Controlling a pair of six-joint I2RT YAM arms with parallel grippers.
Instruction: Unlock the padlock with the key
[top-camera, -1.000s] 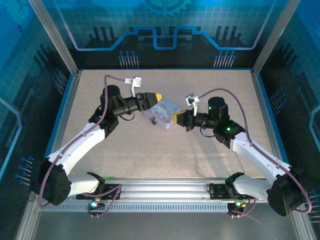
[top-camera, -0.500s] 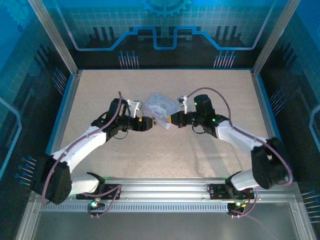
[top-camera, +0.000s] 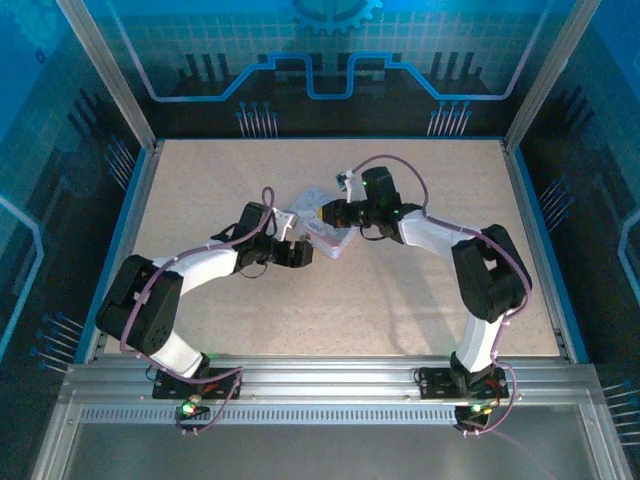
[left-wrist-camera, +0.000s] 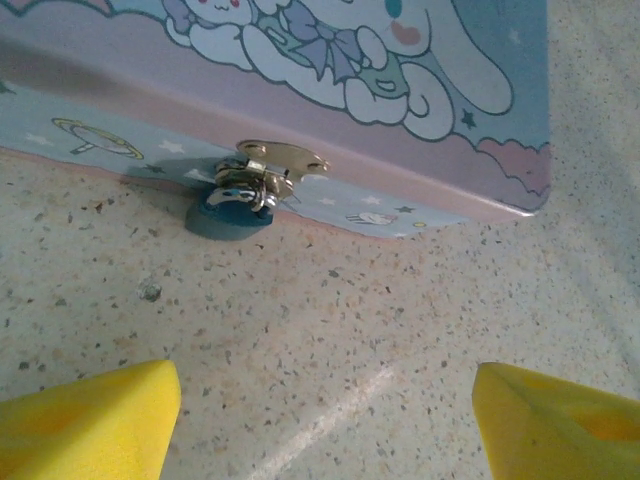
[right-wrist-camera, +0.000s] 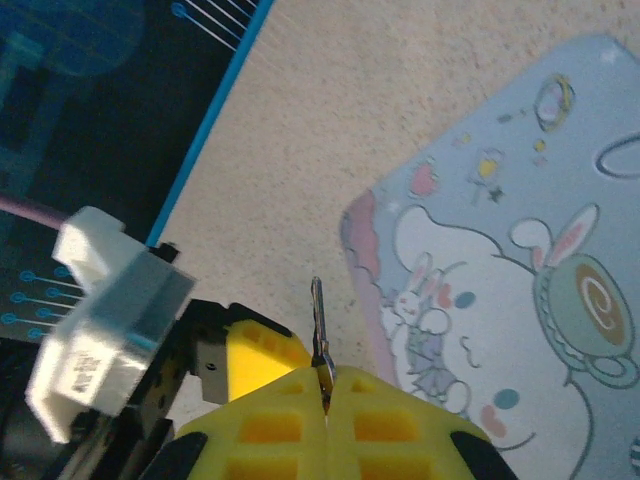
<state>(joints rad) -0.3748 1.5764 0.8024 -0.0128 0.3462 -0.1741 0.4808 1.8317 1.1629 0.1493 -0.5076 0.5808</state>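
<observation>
The padlock (left-wrist-camera: 232, 208), a tiny blue-bodied lock with a silver shackle, hangs on the latch (left-wrist-camera: 280, 160) of the pastel cartoon tin box (left-wrist-camera: 400, 60), resting on the table against the box's front wall. My left gripper (left-wrist-camera: 325, 400) is open just in front of it, its yellow fingers (left-wrist-camera: 90, 420) wide apart over bare table. My right gripper (right-wrist-camera: 325, 385) is shut on the key (right-wrist-camera: 318, 320), whose thin blade sticks up from the fingertips beside the box lid (right-wrist-camera: 500, 300). From above, the left gripper (top-camera: 300, 253) and right gripper (top-camera: 325, 213) flank the box (top-camera: 336, 240).
The speckled table (top-camera: 400, 300) has blue-edged walls at the back and on the left and right. In the right wrist view the left arm's yellow finger (right-wrist-camera: 255, 345) and white camera block (right-wrist-camera: 100, 300) sit close on the left of the key.
The left gripper came off the box's far-left side to its near front and opened wider. The right gripper, still shut on the key, moved left and farther back over the box.
</observation>
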